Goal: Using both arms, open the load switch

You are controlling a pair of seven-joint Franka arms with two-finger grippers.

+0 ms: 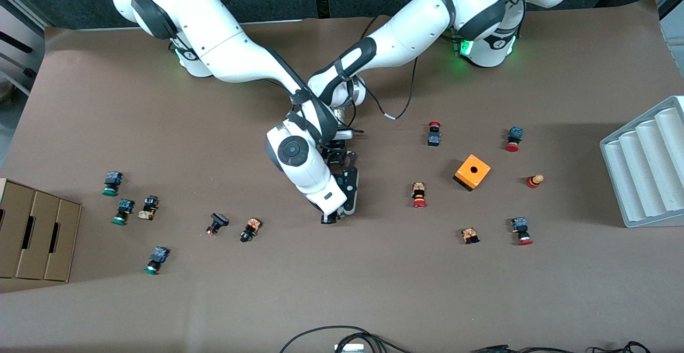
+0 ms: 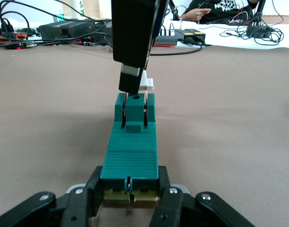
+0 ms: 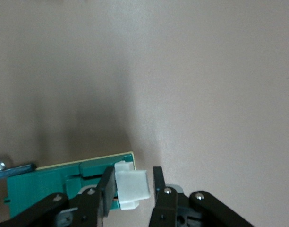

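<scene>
The load switch (image 2: 130, 146) is a slim dark-green block held just above the brown table near its middle. My left gripper (image 2: 130, 178) is shut on one end of it. At the other end sticks out a small white sliding piece (image 3: 132, 185). My right gripper (image 3: 132, 183) comes down from above and straddles that piece: one finger (image 3: 106, 187) touches it and the other stands a small gap away. In the front view the right gripper (image 1: 332, 217) and left gripper (image 1: 347, 182) meet, and the arms cover most of the switch.
An orange cube box (image 1: 472, 172) and red-capped push buttons (image 1: 419, 195) lie toward the left arm's end. Green-capped buttons (image 1: 122, 212) lie toward the right arm's end, by a cardboard box (image 1: 32, 235). A grey ribbed tray (image 1: 646, 171) sits at the table's edge.
</scene>
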